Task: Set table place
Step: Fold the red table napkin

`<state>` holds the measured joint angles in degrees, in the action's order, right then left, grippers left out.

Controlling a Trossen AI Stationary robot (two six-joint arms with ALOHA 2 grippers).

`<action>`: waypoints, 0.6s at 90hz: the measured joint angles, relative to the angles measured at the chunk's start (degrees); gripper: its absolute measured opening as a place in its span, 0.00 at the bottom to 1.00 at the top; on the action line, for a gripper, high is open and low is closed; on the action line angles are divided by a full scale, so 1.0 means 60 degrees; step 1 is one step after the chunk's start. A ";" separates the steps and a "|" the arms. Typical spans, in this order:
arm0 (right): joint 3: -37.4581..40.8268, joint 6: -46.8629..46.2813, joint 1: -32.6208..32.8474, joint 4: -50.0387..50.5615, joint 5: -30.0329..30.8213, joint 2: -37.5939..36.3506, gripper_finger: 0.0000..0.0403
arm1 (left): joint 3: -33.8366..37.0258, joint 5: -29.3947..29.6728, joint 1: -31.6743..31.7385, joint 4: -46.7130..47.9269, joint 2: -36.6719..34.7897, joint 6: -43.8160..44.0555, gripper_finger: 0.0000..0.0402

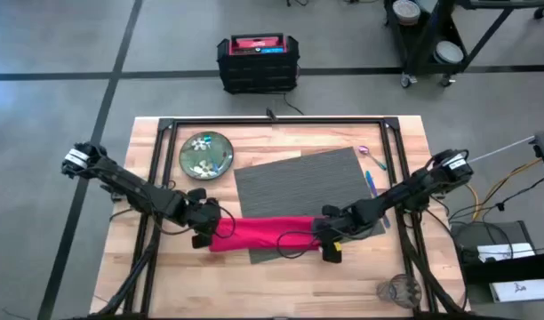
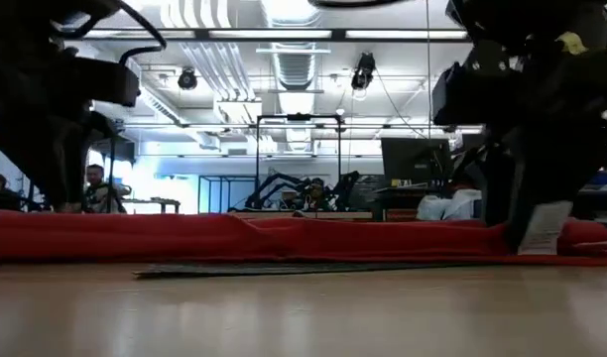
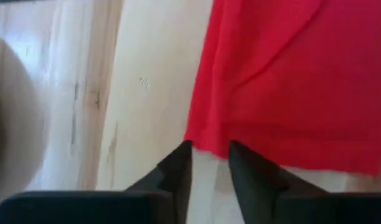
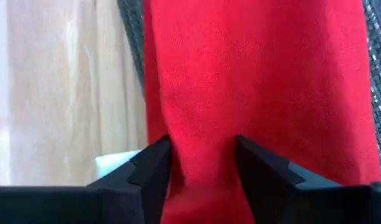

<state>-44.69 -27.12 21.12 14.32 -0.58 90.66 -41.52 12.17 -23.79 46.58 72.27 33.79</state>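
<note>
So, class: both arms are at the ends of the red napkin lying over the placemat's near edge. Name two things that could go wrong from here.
1. The left tool sits right at the red napkin's corner; such a thin hold could slip.
2. The right tool straddles the napkin over the placemat; pulling might drag the mat toward the utensils beside it.

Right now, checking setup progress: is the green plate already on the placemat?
No, the green plate sits on bare table wood beside the placemat's far left corner.
</note>
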 joint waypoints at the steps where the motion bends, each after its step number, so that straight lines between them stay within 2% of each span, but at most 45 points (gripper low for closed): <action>1: -0.0023 0.0013 -0.0001 -0.0010 -0.0053 -0.0051 0.44 | -0.0048 -0.0037 0.0000 0.0032 0.0000 0.0011 0.28; 10: -0.0236 0.0156 -0.0018 -0.0075 -0.0443 -0.0552 0.48 | -0.0327 -0.0171 -0.0034 -0.0306 -0.0046 0.0016 0.35; 17: -0.0357 0.0491 -0.0018 -0.0205 -0.0411 -0.0781 0.50 | -0.0221 -0.0157 -0.0036 -0.1872 -0.0055 -0.0275 0.39; 26: -0.0416 0.1023 -0.0018 -0.0829 0.0486 -0.0868 0.52 | 0.0242 -0.0177 -0.0036 -0.4074 0.0088 -0.0652 0.42; 34: -0.0359 0.1421 -0.0073 -0.1510 0.1188 -0.0668 0.51 | 0.0668 -0.0189 -0.0039 -0.5190 0.0390 -0.0689 0.42; 42: -0.0265 0.1433 -0.0128 -0.1972 0.1355 -0.0284 0.50 | 0.1019 -0.0192 -0.0074 -0.5815 0.0723 -0.0514 0.41; 54: -0.0163 0.1021 -0.0114 -0.2043 0.1322 0.0581 0.47 | 0.1406 -0.0388 -0.0238 -0.5762 0.1124 -0.0147 0.37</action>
<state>-45.67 -20.99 20.44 2.06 7.35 94.14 -33.09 9.84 -25.22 12.01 79.01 32.90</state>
